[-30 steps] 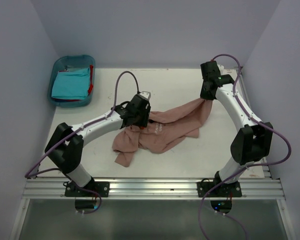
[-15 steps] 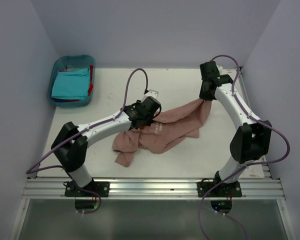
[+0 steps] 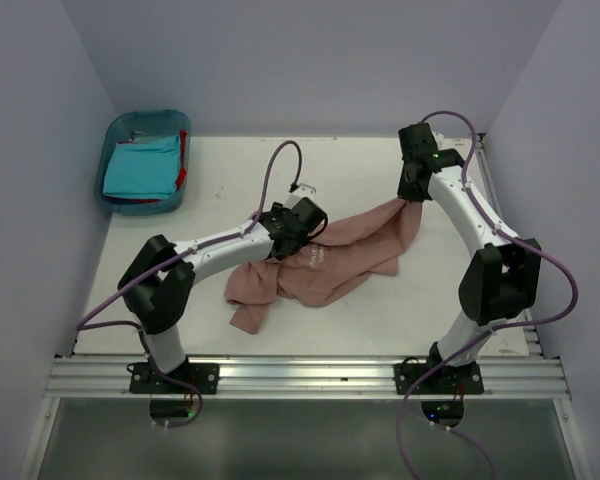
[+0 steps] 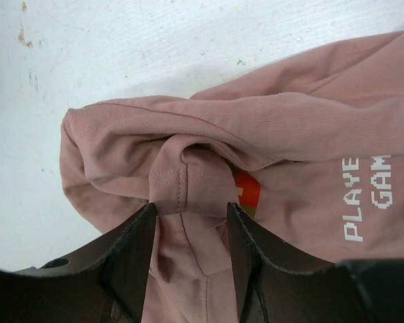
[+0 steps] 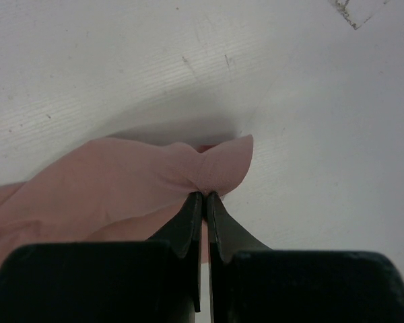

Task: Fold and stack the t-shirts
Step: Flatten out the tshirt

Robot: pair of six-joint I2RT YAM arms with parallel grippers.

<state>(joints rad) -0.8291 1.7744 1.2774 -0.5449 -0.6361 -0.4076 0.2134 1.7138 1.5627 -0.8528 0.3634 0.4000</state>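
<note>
The dusty pink t-shirt (image 3: 330, 262) lies crumpled in the middle of the table, with white print text facing up. My left gripper (image 3: 302, 217) is open over its upper left part. In the left wrist view the gripper (image 4: 188, 217) straddles a stitched hem fold of the pink shirt (image 4: 289, 128) without closing on it. My right gripper (image 3: 412, 196) is shut on the shirt's far right corner. The right wrist view shows that gripper (image 5: 205, 195) pinching the pink cloth (image 5: 121, 175) well above the table. The turquoise t-shirt (image 3: 140, 168) lies folded in the bin, a red one (image 3: 183, 168) beside it.
The blue plastic bin (image 3: 145, 118) stands at the far left corner, beside the left wall. Walls close in the table on the left, back and right. A purple cable (image 3: 270, 175) loops above the left arm.
My left gripper has turned nearly in place over the pink shirt's upper edge, its elbow swinging in. The right gripper has stayed put, holding the corner.
</note>
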